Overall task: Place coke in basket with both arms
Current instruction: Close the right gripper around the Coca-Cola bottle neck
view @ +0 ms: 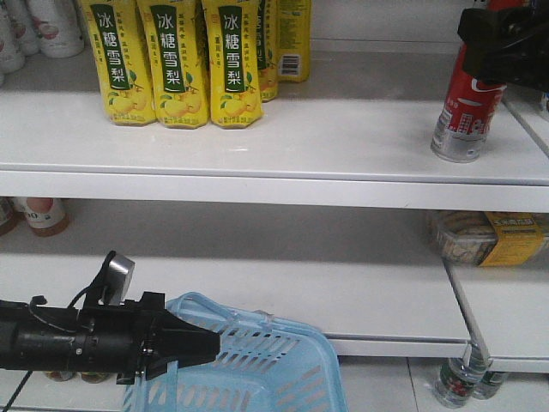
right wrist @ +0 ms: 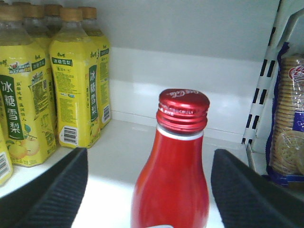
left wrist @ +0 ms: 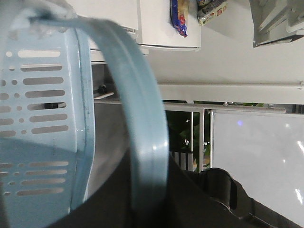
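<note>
Coke (view: 467, 107) stands upright near the upper shelf's (view: 257, 137) right edge, between the wide-spread fingers of the right claw (right wrist: 148, 153), touching neither. Left claw (view: 193, 343) grips the basket (view: 283, 369) by its handle (left wrist: 147, 133).

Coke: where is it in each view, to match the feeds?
Front view: the coke on the top shelf, upper right, top hidden by the right gripper.
Left wrist: not in it; the basket fills the left.
Right wrist: the coke bottom centre, between the fingers.
Shared landmark: yellow bottles, left of it in both other views.
</note>
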